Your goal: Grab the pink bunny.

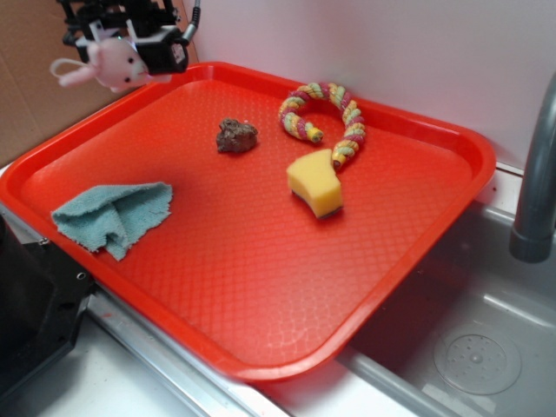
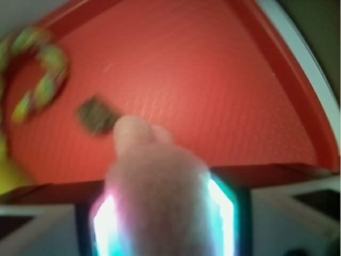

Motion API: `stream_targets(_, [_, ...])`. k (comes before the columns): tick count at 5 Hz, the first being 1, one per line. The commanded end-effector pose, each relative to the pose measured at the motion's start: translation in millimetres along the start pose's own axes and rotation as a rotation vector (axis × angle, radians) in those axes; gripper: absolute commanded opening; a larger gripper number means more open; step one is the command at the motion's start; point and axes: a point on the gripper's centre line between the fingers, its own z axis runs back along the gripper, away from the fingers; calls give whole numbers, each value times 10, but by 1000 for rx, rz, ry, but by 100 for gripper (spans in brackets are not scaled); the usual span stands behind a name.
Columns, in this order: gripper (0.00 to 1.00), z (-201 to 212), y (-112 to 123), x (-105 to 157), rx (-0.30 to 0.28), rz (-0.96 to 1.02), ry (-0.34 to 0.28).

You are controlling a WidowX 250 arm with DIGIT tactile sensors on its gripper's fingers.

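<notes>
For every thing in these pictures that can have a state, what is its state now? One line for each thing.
pink bunny: held in the gripper, lifted above the tray's far left corner
gripper: shut on the bunny
blue cloth: crumpled, lying on the tray
yellow sponge: lying on the tray
rope toy: curled, beside the sponge
brown lump: resting on the tray
red tray: flat, over the sink edge

Fingers (image 2: 106,224) clamped, arm raised, upper left.

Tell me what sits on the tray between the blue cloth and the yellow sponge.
Nothing: in the exterior view, only bare red tray lies between the blue cloth and the yellow sponge.
</notes>
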Motion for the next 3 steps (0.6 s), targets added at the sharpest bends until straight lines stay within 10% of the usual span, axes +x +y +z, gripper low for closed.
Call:
stream_targets(1, [0, 618, -122, -324, -84, -309, -46])
stream_targets(3, [0, 689, -118, -384, -56, -260, -60])
